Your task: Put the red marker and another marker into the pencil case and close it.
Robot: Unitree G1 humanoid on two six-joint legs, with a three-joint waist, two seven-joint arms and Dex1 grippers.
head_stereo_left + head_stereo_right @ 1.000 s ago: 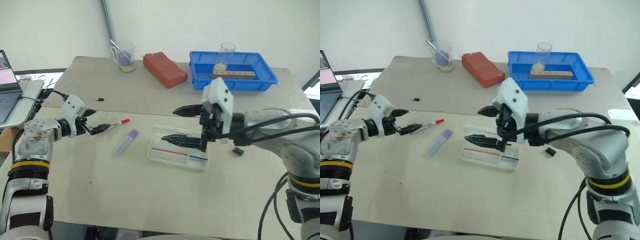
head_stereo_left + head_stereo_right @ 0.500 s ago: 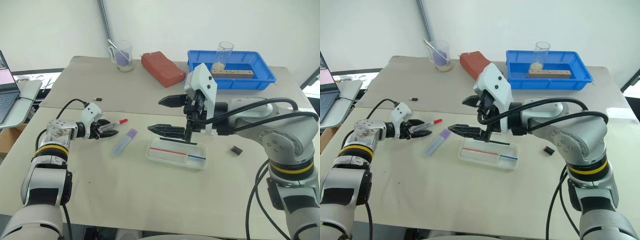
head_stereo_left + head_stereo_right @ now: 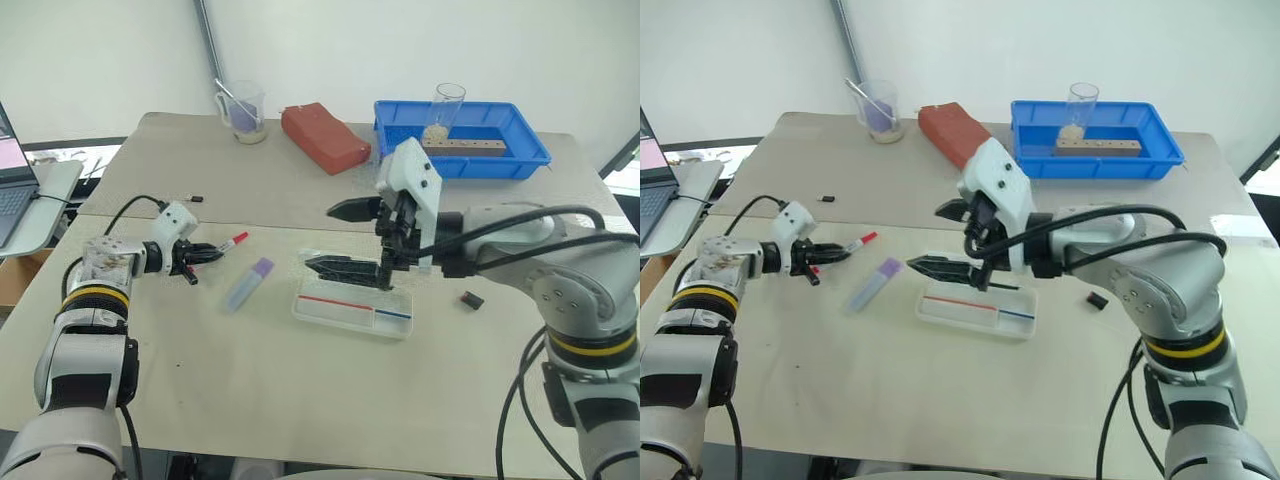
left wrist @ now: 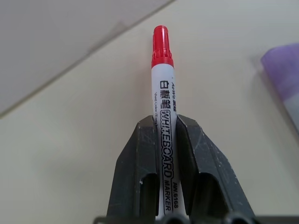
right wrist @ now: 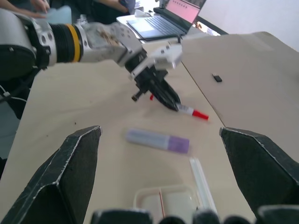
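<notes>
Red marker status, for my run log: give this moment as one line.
left pincer: shut on red marker | right pincer: open, above pencil case | purple marker: on table | case: open

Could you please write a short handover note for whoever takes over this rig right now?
Left gripper: shut on the red marker, gripping its barrel, cap pointing away.
Right gripper: open, holding nothing, above the pencil case.
Purple marker: lying on the table between the red marker and the case.
Case: open, with a thin red stick and a thin blue stick inside.
Done: red marker gripped.
Left: place the red marker in the case, then the purple marker, then close the case.
</notes>
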